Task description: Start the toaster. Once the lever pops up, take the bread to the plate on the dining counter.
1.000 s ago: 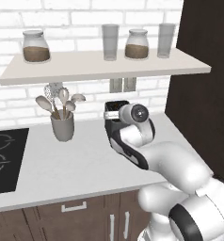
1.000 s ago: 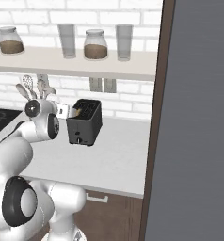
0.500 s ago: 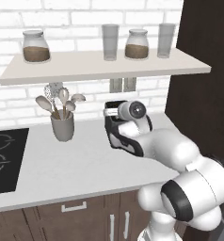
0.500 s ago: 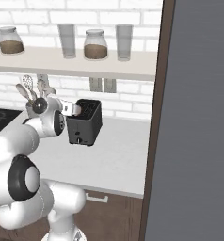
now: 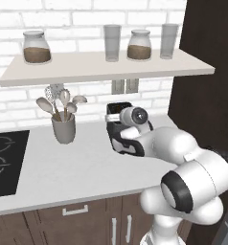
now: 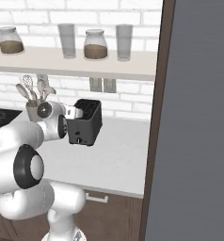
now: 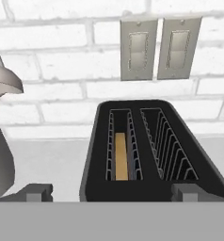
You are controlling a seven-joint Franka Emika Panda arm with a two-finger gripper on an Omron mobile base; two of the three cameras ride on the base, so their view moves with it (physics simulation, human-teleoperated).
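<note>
Toaster (image 5: 119, 125) stands on the white table (image 5: 63, 165) below the wall sockets in the left base view, half hidden behind the arm. From the right base view, its lever (image 6: 77, 132) sits on the front face above the small knob. Hand (image 7: 111, 192) hovers over the slots, fingers spread wide and empty, bread (image 7: 121, 155) sunk in the left slot; better to drop forward and press the lever squarely down.

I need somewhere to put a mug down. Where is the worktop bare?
Bare worktop lies between the hob and the toaster, in front of the utensil cup, and again right of the toaster up to the dark panel. Around the toaster the arm crowds things.
</note>
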